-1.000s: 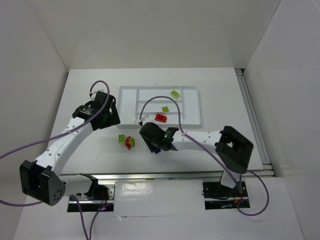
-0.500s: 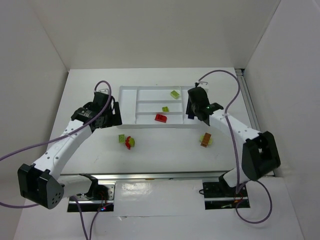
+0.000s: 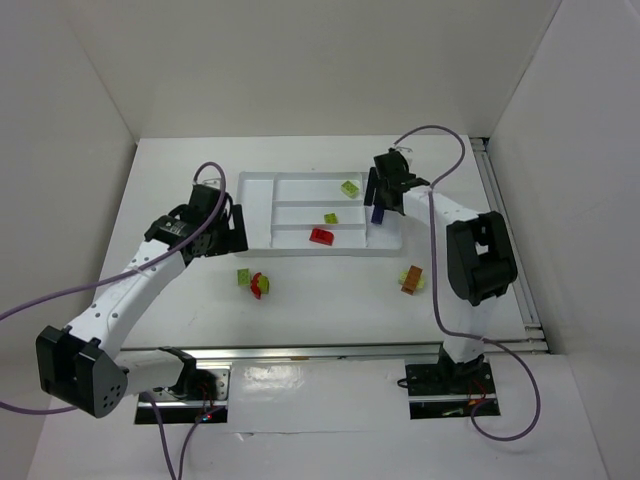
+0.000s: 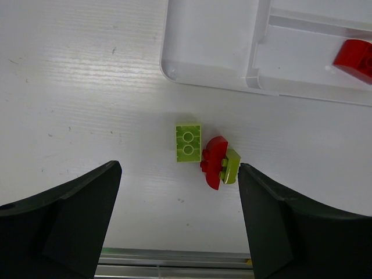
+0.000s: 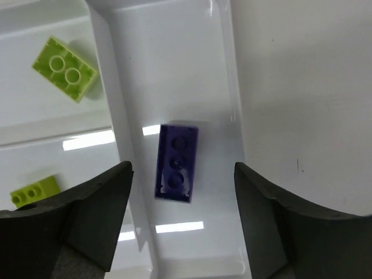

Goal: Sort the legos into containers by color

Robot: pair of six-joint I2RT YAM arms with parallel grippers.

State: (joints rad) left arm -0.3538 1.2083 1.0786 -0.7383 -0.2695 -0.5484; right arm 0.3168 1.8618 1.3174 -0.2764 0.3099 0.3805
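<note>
The white tray (image 3: 256,208) lies at the table's middle back. My right gripper (image 3: 381,196) hovers open over its narrow right-end slot. A dark blue lego (image 5: 176,164) shows slightly blurred in that slot (image 5: 197,75), below the fingers and free of both. Lime green legos (image 5: 64,68) (image 5: 35,190) lie in the top and middle long slots, and a red one (image 3: 321,236) in the front slot. My left gripper (image 4: 179,170) is open above the table, just short of a lime green lego (image 4: 188,142) and a red-and-green pair (image 4: 218,163). An orange-brown and green pair (image 3: 411,279) lies front right.
A metal rail (image 3: 300,351) runs along the table's near edge and another (image 3: 505,240) along its right side. White walls close in the left, back and right. Purple cables loop above both arms.
My right arm has swung from the table's front middle to the tray's right end, and its jaws have opened, letting go of the dark blue lego. The left arm has hardly moved.
</note>
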